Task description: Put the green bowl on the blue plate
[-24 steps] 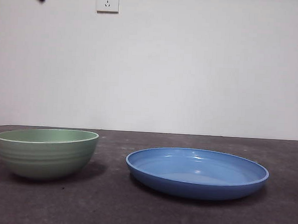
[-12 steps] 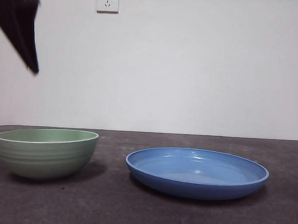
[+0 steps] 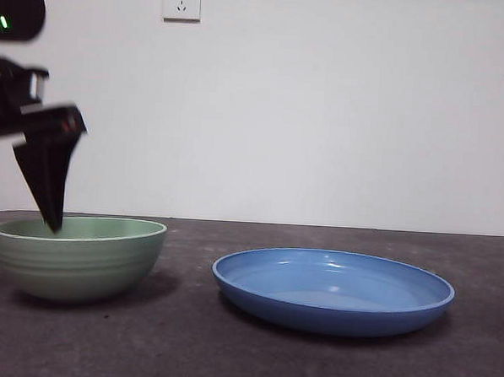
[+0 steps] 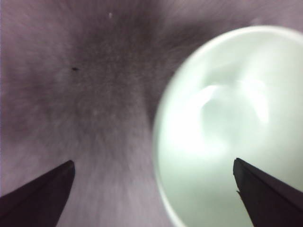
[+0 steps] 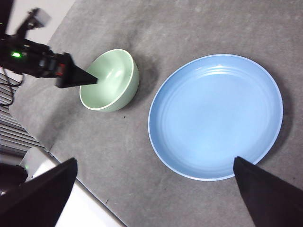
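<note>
Fingers of your left gripper [image 4: 151, 198] are spread wide and grasp nothing; in its wrist view 1 jaw stands over bare table [image 4: 94, 94], the other over the hollow of the green bowl [image 4: 227, 123], so the near rim lies between them. That view is smeared, fine detail unreadable.

Front view: left gripper [image 3: 52, 216] hangs with its dark tip right at the rim of the green bowl [image 3: 79, 260], on the side away from the plate. Contact or a small gap: you cannot tell from this angle. Bowl sits upright on the table, well apart from the blue plate [image 3: 333, 292], which is empty.

Right gripper [image 5: 151, 198]: jaws parted, holding nothing, high above the scene, looking down on bowl [image 5: 110, 80], plate [image 5: 215, 116] and the other arm. It shows only as a black tip at a top corner in the front view. Waiting, by the look of it.

Step in hand, as you would judge it: approach to grasp. Pickup not begun.

Next move calls for: lower so the wall sits between the jaws, close on the rim, lift clear, carry across to the plate, set down centred.

Writing: none readable. White wall socket [image 3: 182, 1] bears no legible marks; no brand on bowl or plate.
</note>
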Controlling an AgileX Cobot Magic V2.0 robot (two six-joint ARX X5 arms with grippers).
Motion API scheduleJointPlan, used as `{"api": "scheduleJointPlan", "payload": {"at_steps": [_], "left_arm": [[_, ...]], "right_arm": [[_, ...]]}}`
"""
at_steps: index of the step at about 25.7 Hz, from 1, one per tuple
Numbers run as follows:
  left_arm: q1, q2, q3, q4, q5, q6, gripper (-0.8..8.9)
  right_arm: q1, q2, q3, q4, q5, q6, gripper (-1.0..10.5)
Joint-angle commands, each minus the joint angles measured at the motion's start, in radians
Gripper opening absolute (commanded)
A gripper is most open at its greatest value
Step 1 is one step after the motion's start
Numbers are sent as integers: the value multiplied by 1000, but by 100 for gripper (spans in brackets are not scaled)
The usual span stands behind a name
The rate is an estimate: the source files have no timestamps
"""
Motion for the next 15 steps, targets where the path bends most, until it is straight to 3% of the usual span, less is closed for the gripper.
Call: {"api": "scheduleJointPlan", "payload": {"at_steps": [1, 4, 11, 15], "left_arm": [[-2, 70, 19, 43, -4, 5, 620], [-1, 109, 19, 64, -4, 5, 523], [-1, 113, 21, 85, -4, 6, 64], [-1, 113, 21, 90, -4, 9, 15]], "right_arm": [[5, 7, 13, 10, -1, -18, 559], [5, 7, 13, 10, 1, -21, 559], [5, 7, 12, 13, 10, -25, 559], [5, 7, 12, 13, 24, -28, 559]]}}
